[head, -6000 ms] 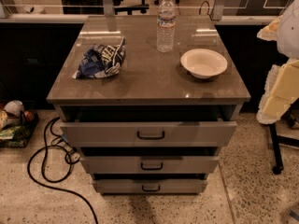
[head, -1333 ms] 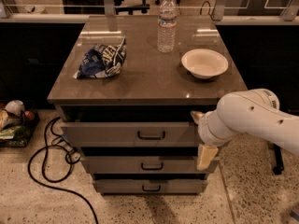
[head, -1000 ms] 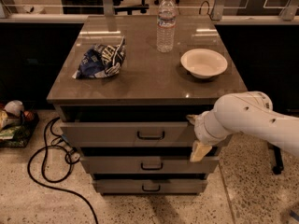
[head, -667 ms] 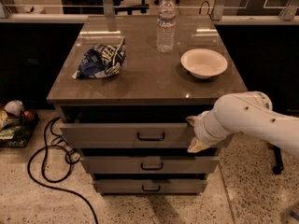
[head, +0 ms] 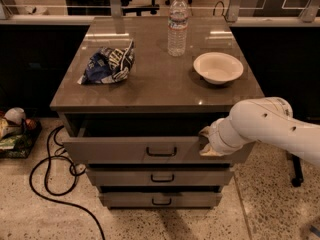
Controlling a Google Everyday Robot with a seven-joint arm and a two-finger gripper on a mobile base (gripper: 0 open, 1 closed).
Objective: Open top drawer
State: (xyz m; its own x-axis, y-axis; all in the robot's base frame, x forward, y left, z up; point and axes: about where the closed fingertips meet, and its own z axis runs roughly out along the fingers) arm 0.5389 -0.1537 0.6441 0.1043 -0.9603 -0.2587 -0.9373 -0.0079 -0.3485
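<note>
The top drawer (head: 115, 150) is a wide grey-beige drawer with a small black bar handle (head: 161, 152) at its centre. It stands pulled out a little from under the cabinet top, with a dark gap above its front. My white arm (head: 265, 129) reaches in from the right. My gripper (head: 207, 143) is at the right part of the drawer front, at its upper edge, to the right of the handle. Its wrist hides that end of the front.
On the brown cabinet top (head: 160, 91) stand a water bottle (head: 177, 26), a white bowl (head: 218, 67) and a crumpled blue chip bag (head: 109, 64). Two lower drawers (head: 160, 177) (head: 160, 200) sit below. A black cable (head: 50, 179) loops on the floor at left, near clutter (head: 12, 129).
My arm has come in from the right. The gripper has come down and moved left along the drawer front to its upper edge. The drawer itself has come out a little.
</note>
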